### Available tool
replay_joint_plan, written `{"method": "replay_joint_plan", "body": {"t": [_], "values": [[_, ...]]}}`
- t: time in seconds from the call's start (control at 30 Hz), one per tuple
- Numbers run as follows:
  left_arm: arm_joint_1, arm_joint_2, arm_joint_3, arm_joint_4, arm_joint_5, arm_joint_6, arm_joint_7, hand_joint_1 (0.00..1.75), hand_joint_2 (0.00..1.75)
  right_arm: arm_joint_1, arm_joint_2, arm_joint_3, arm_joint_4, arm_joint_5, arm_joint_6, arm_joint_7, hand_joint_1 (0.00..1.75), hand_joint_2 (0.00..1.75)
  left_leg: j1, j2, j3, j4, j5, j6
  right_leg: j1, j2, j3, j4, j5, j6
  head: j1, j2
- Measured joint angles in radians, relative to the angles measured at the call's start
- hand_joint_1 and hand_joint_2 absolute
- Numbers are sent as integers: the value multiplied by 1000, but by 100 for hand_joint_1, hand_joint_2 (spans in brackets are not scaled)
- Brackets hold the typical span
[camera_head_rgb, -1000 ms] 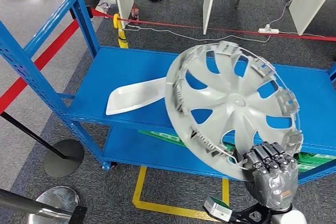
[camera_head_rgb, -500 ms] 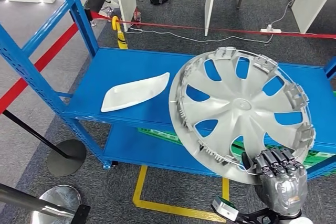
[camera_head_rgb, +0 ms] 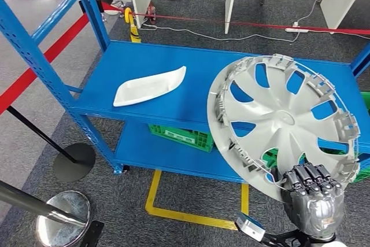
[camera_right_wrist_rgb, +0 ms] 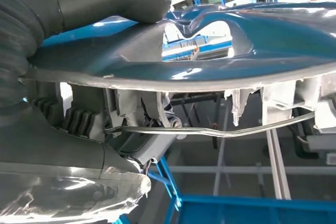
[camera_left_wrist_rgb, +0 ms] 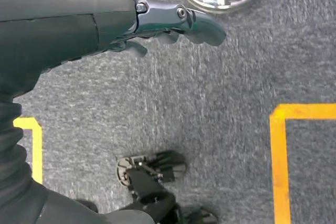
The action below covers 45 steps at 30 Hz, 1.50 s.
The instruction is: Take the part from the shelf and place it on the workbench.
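A large silver wheel cover (camera_head_rgb: 283, 122) with spokes and clips on its inner face hangs tilted in front of the blue shelf (camera_head_rgb: 174, 93). My right hand (camera_head_rgb: 313, 198) grips its lower rim from below, fingers curled over the edge. In the right wrist view the wheel cover's rim (camera_right_wrist_rgb: 222, 66) runs across, pinched between the thumb and the fingers (camera_right_wrist_rgb: 75, 121). My left hand (camera_left_wrist_rgb: 174, 22) hangs over the grey carpet, fingers straight, holding nothing.
A long white plastic part (camera_head_rgb: 148, 87) lies on the shelf's upper deck. A green crate (camera_head_rgb: 181, 137) sits on the lower deck. Stanchion bases (camera_head_rgb: 71, 163) stand at the left. Red tape and white table legs (camera_head_rgb: 231, 1) are behind the shelf. Yellow floor marking (camera_head_rgb: 192, 229) lies below.
The wheel cover in my right hand has shifted to the right and lower. The view has shifted, so the green crate below now shows.
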Motion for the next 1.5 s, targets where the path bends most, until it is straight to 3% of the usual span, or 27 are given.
{"method": "replay_joint_plan", "body": {"t": [0.07,0.13,0.2,0.23,0.27,0.3,0.37,0.43,0.5,0.57,0.6,0.7,0.73,0.8,0.83,0.9,0.97,1.07,1.13,1.2,1.23,1.27,1.33,1.37,1.4,1.47,1.5], "values": [[1,0,0,0,-6,-2,6,0,175,7,0,-1,-6,0,0,0,175,175,-1,2,-14,-6,15,12,-5,1,-12,2,1,12,-1,0],[1,1,0,0,-12,-3,7,0,175,17,0,-3,-10,-2,0,0,175,175,0,6,-31,-11,34,26,-7,1,-37,63,-63,19,2,0],[-1,0,0,0,-18,-3,8,0,175,24,0,-5,-12,-4,0,0,175,175,-2,8,-51,-10,52,33,-6,0,-71,191,-156,23,5,0],[-2,-1,0,0,-22,-3,8,0,175,26,0,-6,-14,-6,0,0,175,175,-3,10,-63,-9,61,34,-5,0,-80,248,-180,24,5,0],[-2,-3,0,0,-26,-3,9,0,175,29,0,-8,-17,-8,0,0,175,175,-4,12,-74,-9,70,34,-4,0,-76,277,-181,24,5,0],[-2,-5,0,0,-29,-2,10,0,175,32,0,-10,-20,-10,0,0,175,175,-4,14,-85,-8,79,33,-3,0,-54,268,-161,24,5,0],[-5,-8,0,0,-36,-1,12,0,175,35,0,-15,-26,-15,0,0,175,175,-5,19,-104,-6,96,27,-2,-9,37,154,-112,22,5,0],[-8,-11,0,0,-43,0,13,0,175,37,1,-19,-35,-18,0,0,175,175,-7,21,-115,-3,110,18,2,-25,130,15,-110,17,4,0],[-13,-13,0,0,-51,0,17,0,175,44,2,-24,-45,-21,0,0,175,175,-9,27,-118,-1,123,8,7,-28,153,-35,-123,6,5,0],[-16,-14,-1,0,-57,0,23,0,175,51,4,-29,-55,-23,0,0,175,175,-6,30,-121,2,121,-3,6,-21,136,-33,-110,-13,6,0],[-17,-15,-1,0,-60,0,25,0,175,54,6,-32,-60,-24,0,0,175,175,-6,28,-128,19,95,-9,5,-18,127,-33,-101,-22,4,0],[-22,-17,-3,0,-72,-4,29,0,175,66,13,-40,-75,-25,0,0,175,175,-4,20,-172,176,-51,-20,4,-6,95,-32,-65,-36,1,0],[-24,-17,-4,0,-75,-5,29,0,175,70,15,-43,-79,-26,0,0,175,175,-3,20,-184,237,-81,-21,5,-1,81,-31,-52,-37,1,0],[-28,-18,-6,0,-78,-7,32,0,175,78,18,-48,-86,-26,0,0,175,175,-4,18,-171,281,-72,-18,6,10,49,-28,-30,-35,1,0],[-30,-18,-8,0,-80,-8,34,0,175,81,19,-51,-89,-27,0,0,175,175,-4,16,-139,250,-45,-14,7,16,36,-26,-21,-32,1,0],[-35,-19,-12,0,-86,-9,38,0,175,88,22,-56,-98,-29,0,0,175,175,-4,-4,-40,115,-6,-4,8,28,13,-22,-3,-24,1,0],[-41,-20,-17,0,-93,-10,40,0,175,94,25,-61,-111,-32,0,0,175,175,-6,-25,30,0,-7,4,8,36,-4,-20,17,-14,2,0],[-44,-25,-23,0,-104,-13,45,0,175,109,26,-70,-126,-38,0,0,175,175,-12,-17,26,-31,5,19,2,45,-21,-27,42,3,2,0],[-44,-27,-26,0,-109,-15,47,0,175,121,27,-75,-133,-39,0,1,175,175,-10,-1,5,-34,27,35,0,33,-44,13,-10,12,5,0],[-44,-27,-28,0,-112,-15,48,0,175,127,27,-77,-136,-38,0,2,175,175,-11,14,-19,-34,48,43,0,11,-75,130,-114,18,10,0],[-45,-27,-29,0,-114,-15,48,0,175,129,27,-78,-136,-38,0,3,175,175,-12,22,-34,-33,60,43,-1,6,-86,198,-150,20,10,0],[-45,-28,-29,0,-115,-15,48,0,175,130,27,-78,-136,-38,0,3,175,175,-13,30,-49,-32,71,43,0,4,-87,249,-162,22,10,0],[-45,-30,-30,0,-115,-16,48,0,175,132,27,-79,-138,-38,0,3,175,175,-14,46,-81,-28,93,40,0,1,-46,259,-120,22,10,0],[-46,-31,-30,0,-115,-16,48,0,175,133,27,-80,-140,-38,0,3,175,175,-14,53,-95,-25,103,38,0,-5,1,211,-91,21,10,0],[-46,-31,-30,0,-115,-16,48,0,175,133,27,-80,-142,-38,0,3,175,175,-15,59,-107,-22,112,34,1,-18,62,136,-84,21,10,0],[-47,-32,-30,-1,-115,-16,48,0,175,133,27,-82,-147,-37,0,3,175,175,-17,68,-118,-17,130,25,7,-41,167,-16,-110,13,9,0],[-48,-32,-31,-1,-115,-16,48,0,175,134,27,-82,-149,-37,0,3,175,175,-17,73,-120,-16,139,19,10,-46,191,-58,-127,8,10,0]]}}
